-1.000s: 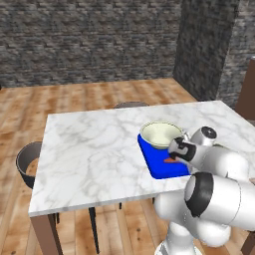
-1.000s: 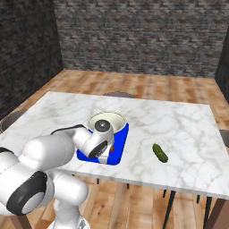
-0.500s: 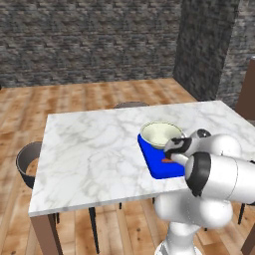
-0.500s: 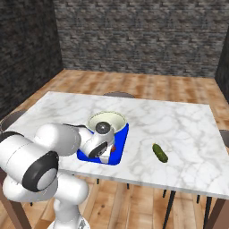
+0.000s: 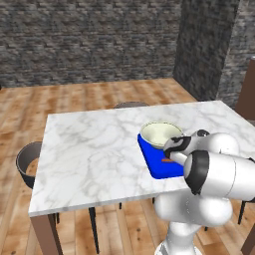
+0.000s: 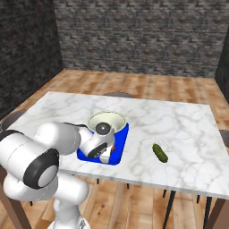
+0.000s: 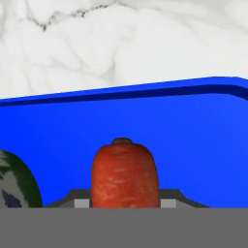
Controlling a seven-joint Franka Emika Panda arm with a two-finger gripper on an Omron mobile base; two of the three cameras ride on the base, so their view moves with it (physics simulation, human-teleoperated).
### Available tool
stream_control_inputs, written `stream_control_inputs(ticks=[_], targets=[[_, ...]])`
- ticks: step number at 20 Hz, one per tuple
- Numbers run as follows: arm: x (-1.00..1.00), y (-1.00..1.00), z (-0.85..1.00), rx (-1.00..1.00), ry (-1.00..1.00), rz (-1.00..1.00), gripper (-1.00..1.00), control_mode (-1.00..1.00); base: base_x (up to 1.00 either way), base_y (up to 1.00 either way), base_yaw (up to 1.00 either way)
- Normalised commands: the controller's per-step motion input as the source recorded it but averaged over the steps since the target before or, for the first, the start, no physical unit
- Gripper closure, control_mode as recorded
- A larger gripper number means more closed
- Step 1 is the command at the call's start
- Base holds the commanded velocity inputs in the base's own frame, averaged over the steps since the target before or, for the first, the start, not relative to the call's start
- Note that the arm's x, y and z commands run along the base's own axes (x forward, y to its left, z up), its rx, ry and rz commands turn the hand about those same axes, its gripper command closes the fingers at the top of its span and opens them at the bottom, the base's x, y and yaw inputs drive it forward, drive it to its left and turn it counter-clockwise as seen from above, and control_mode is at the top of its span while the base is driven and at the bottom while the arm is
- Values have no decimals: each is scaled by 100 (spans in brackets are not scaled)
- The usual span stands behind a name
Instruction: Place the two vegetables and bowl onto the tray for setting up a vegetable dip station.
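**One vegetable at the tray, one left out on the marble**

One slim carrot point(image 7: 124, 174) sits between the tips of the gripper point(image 6: 107, 154), jaws narrow and closed on it, low over the blue tray point(image 7: 193, 140). Whether it touches the tray floor I cannot tell. The risk, as I judge it: let go while tilted, a rounded carrot may roll toward the low rim or knock the bowl point(image 6: 106, 121), which already stands at the tray's far end. Lifting away too early could drag it along. The carrot looks orange-red, smooth and blunt-ended. The dark green cucumber point(image 6: 159, 153) lies on the marble table point(image 5: 89, 149), well apart from the tray, not yet fetched.
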Motion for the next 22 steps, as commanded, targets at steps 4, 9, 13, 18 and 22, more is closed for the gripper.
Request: stream_control_inputs(ticks=[4,9,13,18,22], targets=[[0,0,0,0,0,0,-100,-100,0,0,0],[-3,-1,0,0,0,0,-100,-100,0,0,0],[-10,-20,15,0,7,-4,-100,-100,0,0,0],[-33,-38,33,0,12,-9,-100,-100,0,0,0],[-30,-34,47,0,9,-9,-100,-100,0,0,0]])
